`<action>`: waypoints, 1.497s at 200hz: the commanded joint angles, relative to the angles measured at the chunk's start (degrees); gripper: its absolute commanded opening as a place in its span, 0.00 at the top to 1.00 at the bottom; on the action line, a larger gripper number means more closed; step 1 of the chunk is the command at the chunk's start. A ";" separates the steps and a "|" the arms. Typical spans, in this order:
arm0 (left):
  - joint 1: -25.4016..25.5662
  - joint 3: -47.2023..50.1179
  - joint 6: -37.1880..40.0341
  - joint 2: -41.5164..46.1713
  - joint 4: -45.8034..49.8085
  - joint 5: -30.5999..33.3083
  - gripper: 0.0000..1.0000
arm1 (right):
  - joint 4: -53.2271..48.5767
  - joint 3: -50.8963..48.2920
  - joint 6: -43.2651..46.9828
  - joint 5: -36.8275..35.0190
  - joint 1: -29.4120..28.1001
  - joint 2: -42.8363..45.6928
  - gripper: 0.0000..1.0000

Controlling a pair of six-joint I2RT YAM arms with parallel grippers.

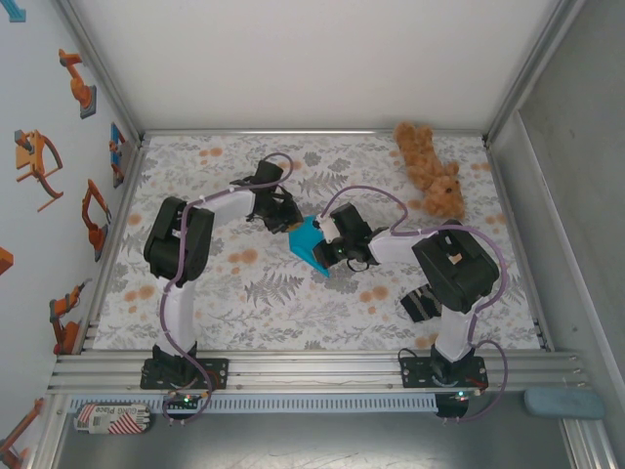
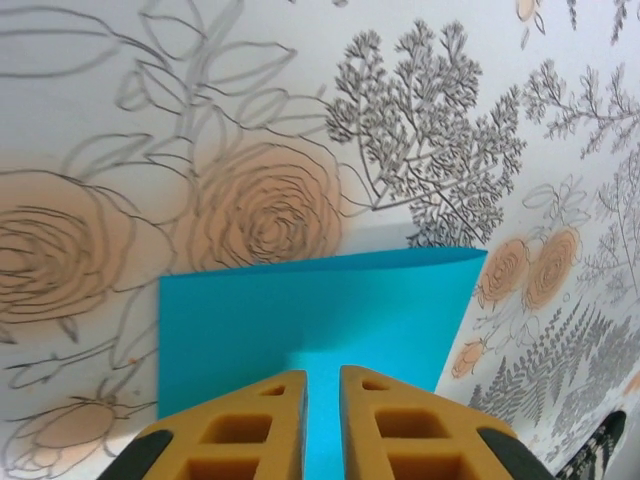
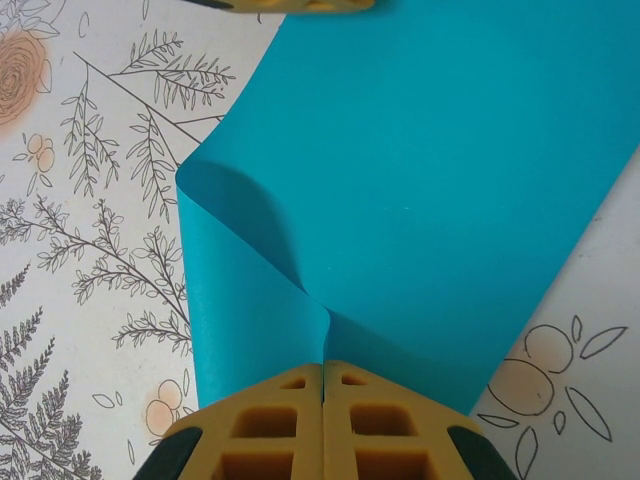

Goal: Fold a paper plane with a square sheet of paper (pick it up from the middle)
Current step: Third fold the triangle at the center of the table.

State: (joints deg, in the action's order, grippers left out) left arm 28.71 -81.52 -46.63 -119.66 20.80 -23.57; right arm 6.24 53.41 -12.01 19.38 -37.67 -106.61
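Left black arm's yellow-fingered gripper (image 2: 323, 375) sits over the thin bright cyan-blue sheet of paper (image 2: 320, 300), jaws a narrow slit apart. I can't tell whether it pinches anything. The right yellow-fingered gripper (image 3: 322, 368) is clenched on the sheet's near edge. The fold looks half made. To do it well, I'd say the right holds steady and doesn't tug, while the left presses the loose bend flat, edges matched, before anything lets go.

The sheet lies mid-table on the floral-print table cover (image 1: 244, 283), between both grippers. It is doubled over, with a soft rolled bend rather than a sharp crease, and it puckers at the right pinch.
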 commanded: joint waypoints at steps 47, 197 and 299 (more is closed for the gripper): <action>0.37 -1.32 1.69 -3.21 4.25 1.92 0.90 | -1.40 1.74 -0.56 -1.37 0.31 0.06 1.00; 0.53 -1.60 2.86 -4.32 5.22 1.58 0.92 | -1.88 2.29 -0.54 -0.75 0.41 -1.26 1.00; 0.59 -1.63 2.86 -4.40 5.23 1.34 0.92 | -2.70 2.93 -0.60 -0.70 0.45 -2.46 1.00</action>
State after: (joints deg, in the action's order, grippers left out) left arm 28.88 -82.78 -45.25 -121.73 22.96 -22.98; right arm 4.89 55.02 -12.05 18.72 -37.60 -107.48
